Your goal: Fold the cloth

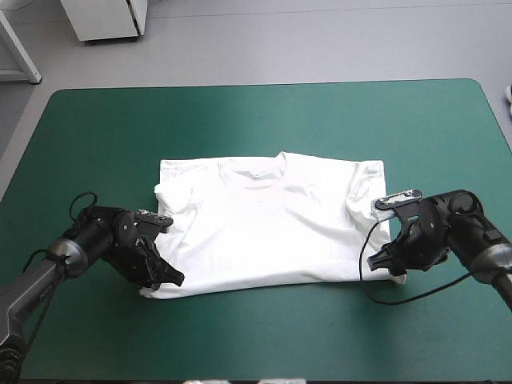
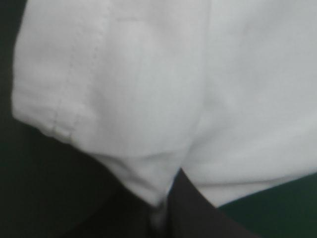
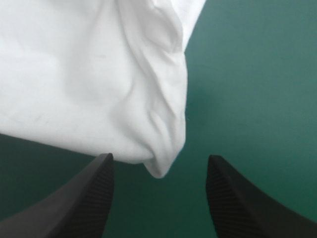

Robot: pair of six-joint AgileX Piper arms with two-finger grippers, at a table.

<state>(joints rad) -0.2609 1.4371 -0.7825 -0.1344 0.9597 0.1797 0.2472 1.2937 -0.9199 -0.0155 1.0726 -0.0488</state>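
Teal-green cover (image 1: 256, 120) bears the T-shirt (image 1: 272, 232) spread flat, its fold seemingly yet to come. The left gripper (image 1: 174, 279) clamps one corner; the right gripper (image 1: 374, 260), fingers (image 3: 84, 198) apart, is still above the other corner.

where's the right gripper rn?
High view, table's right side: the right gripper stands open at the T-shirt's near right corner, the corner still below its fingers.

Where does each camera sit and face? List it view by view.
High: above and behind the robot, facing down on the table; shows the left gripper and right gripper at the T-shirt's near corners.
Left wrist: above that wrist, along its fingers, shut on a T-shirt corner.
Right wrist: likewise; open fingers above another corner.
Shared: the T-shirt.
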